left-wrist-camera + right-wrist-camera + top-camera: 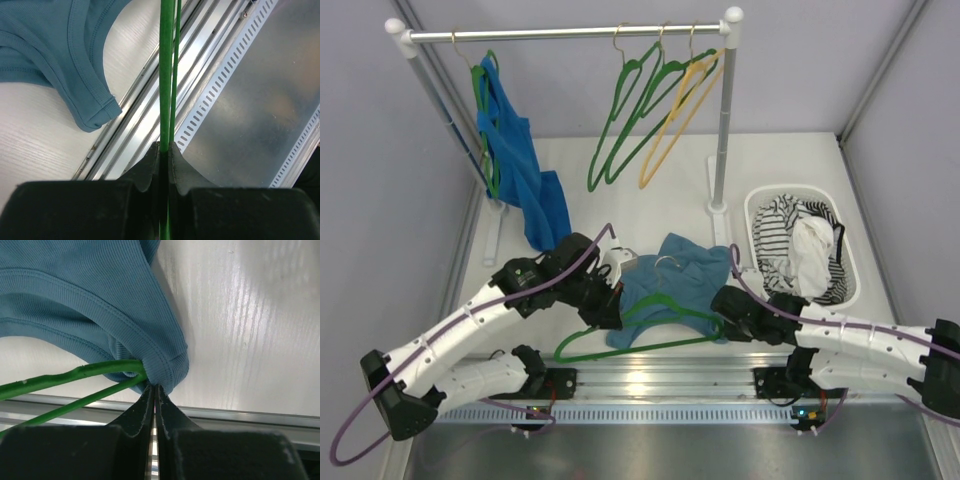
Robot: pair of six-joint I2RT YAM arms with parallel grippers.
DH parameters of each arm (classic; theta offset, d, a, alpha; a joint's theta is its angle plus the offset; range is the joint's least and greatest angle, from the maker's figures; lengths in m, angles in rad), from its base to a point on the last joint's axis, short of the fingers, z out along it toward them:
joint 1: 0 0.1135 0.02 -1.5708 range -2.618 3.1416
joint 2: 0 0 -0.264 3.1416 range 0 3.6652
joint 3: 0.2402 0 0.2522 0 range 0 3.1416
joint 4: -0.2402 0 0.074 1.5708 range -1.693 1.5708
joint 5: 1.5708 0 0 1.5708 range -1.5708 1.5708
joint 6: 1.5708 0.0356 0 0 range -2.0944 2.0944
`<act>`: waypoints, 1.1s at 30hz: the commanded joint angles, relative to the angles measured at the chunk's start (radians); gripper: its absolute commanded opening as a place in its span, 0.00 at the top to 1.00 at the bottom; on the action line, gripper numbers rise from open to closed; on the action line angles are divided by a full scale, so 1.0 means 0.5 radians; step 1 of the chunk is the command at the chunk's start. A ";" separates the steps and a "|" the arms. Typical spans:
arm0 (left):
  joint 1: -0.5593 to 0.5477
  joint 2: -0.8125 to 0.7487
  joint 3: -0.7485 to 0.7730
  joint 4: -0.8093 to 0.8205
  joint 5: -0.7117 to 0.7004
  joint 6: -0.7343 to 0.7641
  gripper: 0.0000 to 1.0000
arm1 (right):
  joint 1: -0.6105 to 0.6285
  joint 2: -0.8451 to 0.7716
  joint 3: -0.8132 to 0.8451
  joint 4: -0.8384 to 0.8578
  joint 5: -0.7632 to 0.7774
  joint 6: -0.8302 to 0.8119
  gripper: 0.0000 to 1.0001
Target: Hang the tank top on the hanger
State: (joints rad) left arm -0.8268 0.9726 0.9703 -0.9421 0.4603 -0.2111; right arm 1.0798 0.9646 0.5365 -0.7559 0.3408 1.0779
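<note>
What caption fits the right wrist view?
Right end effector pinching the tank top strap where it wraps the green hanger end, above the white table.

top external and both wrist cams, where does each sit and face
top external: above and behind the bases, looking down at the white table, both arms showing.
left wrist: on the left arm, facing along the left gripper, shut on the thin dark-green wire hanger.
right wrist: on the right arm, facing past the right gripper at the muted teal ribbed tank top.
shared: all three show hanger and tank top.
</note>
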 commanded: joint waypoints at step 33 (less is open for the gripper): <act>-0.006 0.025 -0.020 0.049 -0.095 -0.035 1.00 | 0.083 -0.039 0.074 -0.114 0.128 0.112 1.00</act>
State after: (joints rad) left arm -0.8276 0.9848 0.9703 -0.9363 0.4511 -0.2153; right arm 1.1046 0.9684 0.5369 -0.7963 0.3527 1.1217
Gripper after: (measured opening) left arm 0.083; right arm 0.016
